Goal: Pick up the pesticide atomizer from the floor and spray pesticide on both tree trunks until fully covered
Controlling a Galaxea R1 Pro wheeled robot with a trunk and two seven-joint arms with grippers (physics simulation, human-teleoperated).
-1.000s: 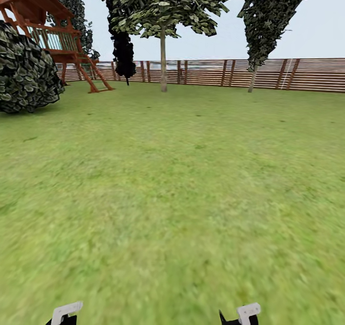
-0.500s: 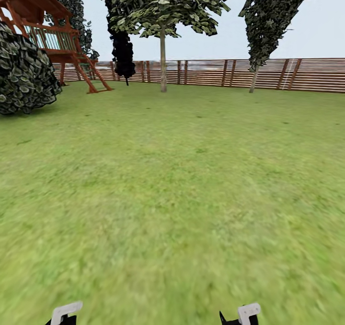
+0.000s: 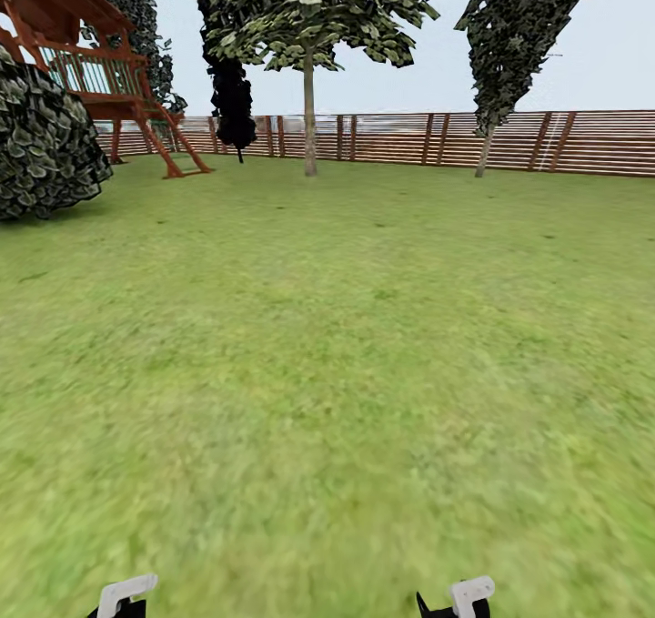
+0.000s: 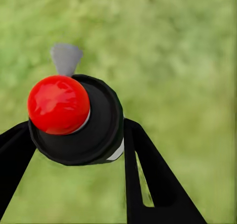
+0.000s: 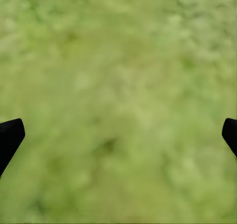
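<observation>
Transit step across the grass (image 3: 327,372). Left fingers (image 4: 153,179) pinching the sprayer (image 4: 74,117), red cap up; right fingers (image 5: 11,135) spread, empty. Several trees (image 3: 310,113) far ahead by the fence (image 3: 409,137). Next: approach, then aim nozzle at trunk.

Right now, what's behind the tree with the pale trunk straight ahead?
Behind the pale trunk runs the brown slatted fence, with grey sky above it. A black conifer stands beside it, further left. The slice of fence directly behind the trunk is covered.
</observation>
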